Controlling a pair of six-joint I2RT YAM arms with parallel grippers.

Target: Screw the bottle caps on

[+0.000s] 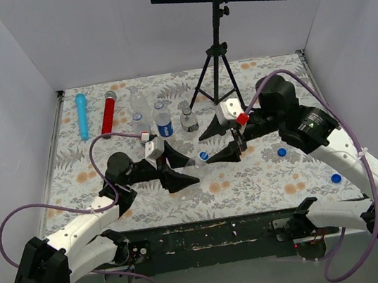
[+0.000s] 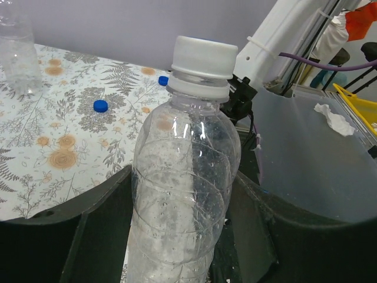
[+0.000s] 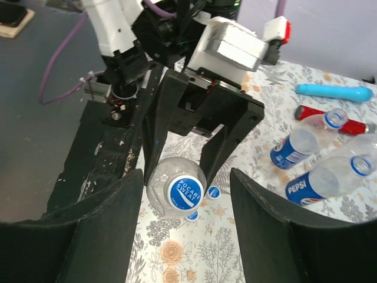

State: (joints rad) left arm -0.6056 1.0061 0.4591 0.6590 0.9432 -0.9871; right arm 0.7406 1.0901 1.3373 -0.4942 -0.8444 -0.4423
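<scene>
Bottle (image 2: 182, 177) clamped in left gripper (image 2: 177, 247), cap (image 2: 203, 56) on its neck; right gripper (image 3: 184, 180) spread wide either side of cap, clear of it.

Clear bottle (image 2: 182, 194) with white cap (image 2: 203, 56); loose caps (image 1: 281, 151) blue; table (image 1: 265, 176) grey-orange floral; blue cylinder (image 1: 83, 116); red cylinder (image 1: 108, 118).

Bright, even, diffuse light; soft shadows; glints on the clear bottle (image 2: 182, 194); near fingers (image 2: 65, 242) dark, blurred.
</scene>
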